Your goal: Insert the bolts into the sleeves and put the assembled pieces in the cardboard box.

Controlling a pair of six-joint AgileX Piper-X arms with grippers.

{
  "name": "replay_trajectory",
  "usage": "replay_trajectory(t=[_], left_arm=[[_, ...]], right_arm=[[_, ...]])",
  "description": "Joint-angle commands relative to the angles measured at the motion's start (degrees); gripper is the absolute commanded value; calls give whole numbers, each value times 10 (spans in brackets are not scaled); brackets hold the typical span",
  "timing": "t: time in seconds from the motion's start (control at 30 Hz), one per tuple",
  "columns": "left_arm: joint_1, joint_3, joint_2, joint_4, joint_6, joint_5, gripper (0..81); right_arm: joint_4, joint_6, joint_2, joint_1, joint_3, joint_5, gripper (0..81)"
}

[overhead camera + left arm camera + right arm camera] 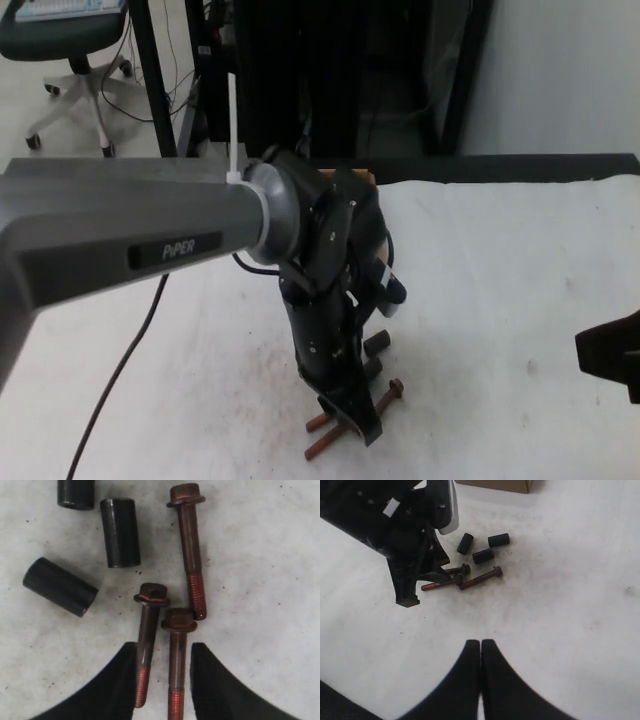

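Behind the left arm [120, 235], which crosses the high view from its left edge, the cardboard box [367, 177] shows as a thin brown sliver, so its inside cannot be seen. On the white table [500, 280], near the box, lie three dark sleeves and three rusty bolts, all loose, with no bolt in a sleeve. One sleeve [75, 492] is cut off by the frame edge. The other two, [120, 532] and [59, 586], lie whole beside the longest-looking bolt [190, 550].

The left arm bends down at the wrist, so the left pincer [163, 650] points at the table over the bolts. Its jaws are spread apart on either side of the middle bolt [177, 650], whose threaded end runs out of the picture. One finger [115, 680] shows just beside the threads of the third bolt [149, 630]. Whether either finger touches metal cannot be made out.

The right pincer [480, 647] hangs over bare table well apart from the pile, its fingers pressed together on nothing.
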Motion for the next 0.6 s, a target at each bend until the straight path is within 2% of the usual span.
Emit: replay_trajectory(t=[0.0, 0.13, 0.57], left_arm=[[-3, -5, 3, 0, 7, -21, 331], [-3, -5, 5, -11, 9, -51, 331], [-3, -4, 6, -48, 34, -58, 331]], right_arm=[[-7, 1, -6, -3, 0, -30, 4], [-7, 5, -6, -3, 0, -36, 4], [-7, 5, -6, -3, 0, -48, 4]])
